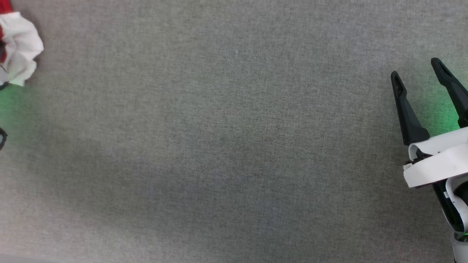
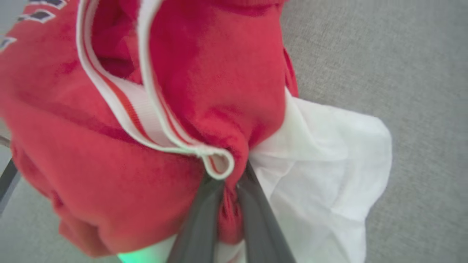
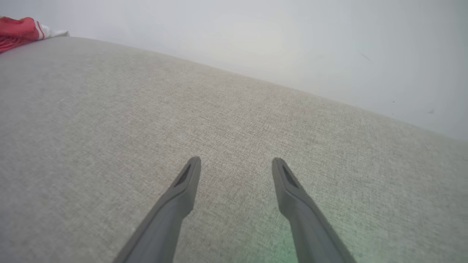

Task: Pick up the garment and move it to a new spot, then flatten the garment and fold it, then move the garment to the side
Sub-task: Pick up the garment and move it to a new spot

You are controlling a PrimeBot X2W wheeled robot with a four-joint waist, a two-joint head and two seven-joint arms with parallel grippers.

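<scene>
The garment (image 2: 109, 164) is a bunched red jersey with white-red stripe trim (image 2: 146, 120) and a white sleeve (image 2: 329, 164); bits of dark white-edged lettering show at the top left of the left wrist view. My left gripper (image 2: 231, 182) is shut on a red fold just under the trim. In the head view the garment (image 1: 20, 47) pokes in at the far left edge, mostly its white sleeve. My right gripper (image 1: 415, 68) is at the right edge, open and holding nothing, well apart from the garment. Its fingers (image 3: 182, 190) hover spread over bare cloth surface.
A grey fabric-covered surface (image 1: 234, 146) spreads across the head view. Its far edge meets a pale wall (image 3: 292, 44). A red and white cloth (image 3: 18, 31) lies at that far edge, top left of the right wrist view; I cannot tell whether it is the garment.
</scene>
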